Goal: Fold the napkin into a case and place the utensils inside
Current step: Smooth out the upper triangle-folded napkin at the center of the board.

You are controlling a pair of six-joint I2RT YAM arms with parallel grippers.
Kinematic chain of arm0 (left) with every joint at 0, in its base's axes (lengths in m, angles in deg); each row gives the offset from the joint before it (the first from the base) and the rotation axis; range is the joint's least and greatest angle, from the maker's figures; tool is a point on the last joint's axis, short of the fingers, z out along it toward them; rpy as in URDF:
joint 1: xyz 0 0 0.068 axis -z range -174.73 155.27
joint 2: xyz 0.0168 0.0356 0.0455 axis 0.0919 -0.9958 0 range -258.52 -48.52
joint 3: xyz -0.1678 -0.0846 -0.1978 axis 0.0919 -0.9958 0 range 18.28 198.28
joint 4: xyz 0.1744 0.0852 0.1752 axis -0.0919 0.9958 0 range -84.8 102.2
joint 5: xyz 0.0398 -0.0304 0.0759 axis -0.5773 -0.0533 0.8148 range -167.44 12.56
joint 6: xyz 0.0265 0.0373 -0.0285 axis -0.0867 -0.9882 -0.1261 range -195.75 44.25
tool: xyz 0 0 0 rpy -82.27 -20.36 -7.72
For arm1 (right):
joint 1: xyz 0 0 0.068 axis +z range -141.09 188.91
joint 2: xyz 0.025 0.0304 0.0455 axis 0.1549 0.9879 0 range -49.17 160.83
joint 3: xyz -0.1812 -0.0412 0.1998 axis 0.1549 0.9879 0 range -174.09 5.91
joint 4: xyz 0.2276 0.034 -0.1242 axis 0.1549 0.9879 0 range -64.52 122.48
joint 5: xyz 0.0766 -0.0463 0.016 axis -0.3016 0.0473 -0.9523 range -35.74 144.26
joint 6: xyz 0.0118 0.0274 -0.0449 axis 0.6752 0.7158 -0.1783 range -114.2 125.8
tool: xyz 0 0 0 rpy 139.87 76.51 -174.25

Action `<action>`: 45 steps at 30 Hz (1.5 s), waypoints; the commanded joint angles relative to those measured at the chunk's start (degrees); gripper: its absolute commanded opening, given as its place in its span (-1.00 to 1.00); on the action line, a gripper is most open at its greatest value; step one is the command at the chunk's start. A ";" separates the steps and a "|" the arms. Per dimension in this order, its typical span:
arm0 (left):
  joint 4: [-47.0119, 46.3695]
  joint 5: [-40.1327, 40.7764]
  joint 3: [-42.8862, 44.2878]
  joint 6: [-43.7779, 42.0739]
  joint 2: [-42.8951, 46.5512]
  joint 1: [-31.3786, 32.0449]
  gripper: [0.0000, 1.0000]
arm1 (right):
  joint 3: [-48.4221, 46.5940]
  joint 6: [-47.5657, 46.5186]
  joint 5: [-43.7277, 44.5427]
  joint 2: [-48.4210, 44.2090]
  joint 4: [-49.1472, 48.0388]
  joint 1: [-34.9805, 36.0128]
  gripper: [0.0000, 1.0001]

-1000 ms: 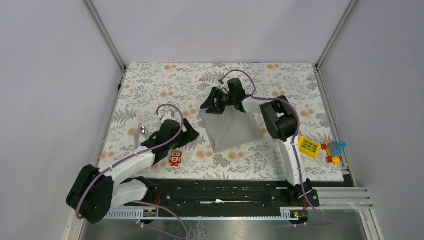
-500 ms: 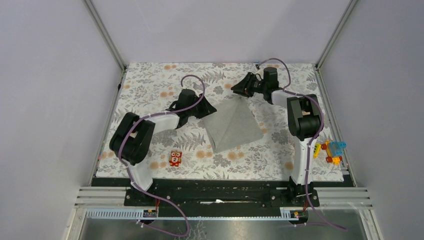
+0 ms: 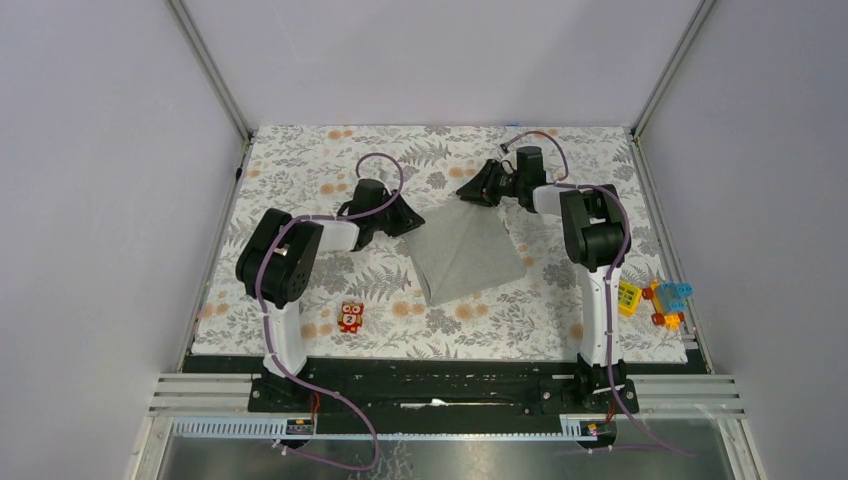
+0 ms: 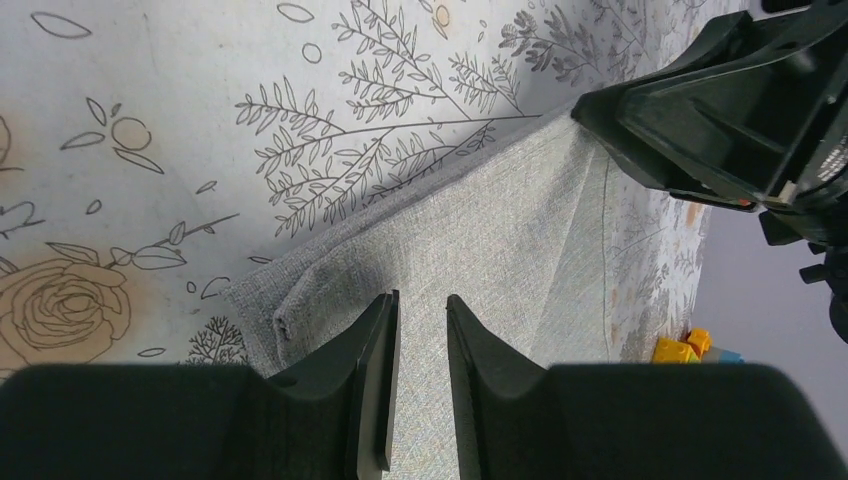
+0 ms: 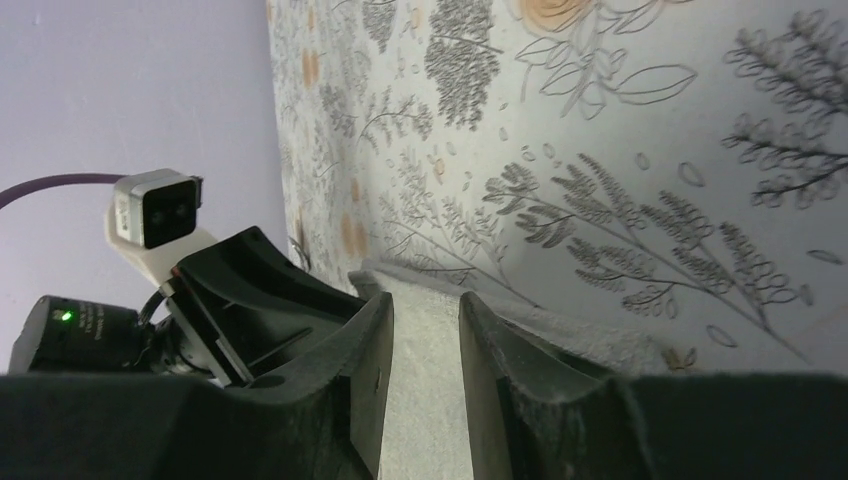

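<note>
Napkin point(image 3: 466, 256), long axis near-to-far, pointed corner toward the far side

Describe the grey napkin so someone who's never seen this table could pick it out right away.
Start with the floral-printed table cover. Near its middle, between the left gripper and the right gripper, lies the napkin, a large folded cloth with a pointed far corner. It is plain light grey with no pattern, and far bigger than the red toy figure nearby.
</note>
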 commanded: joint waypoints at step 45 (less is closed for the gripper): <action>-6.50 -5.09 -3.64 9.46 -3.20 -3.32 -0.65 | 30.50 6.85 1.28 -26.90 -17.03 18.51 0.78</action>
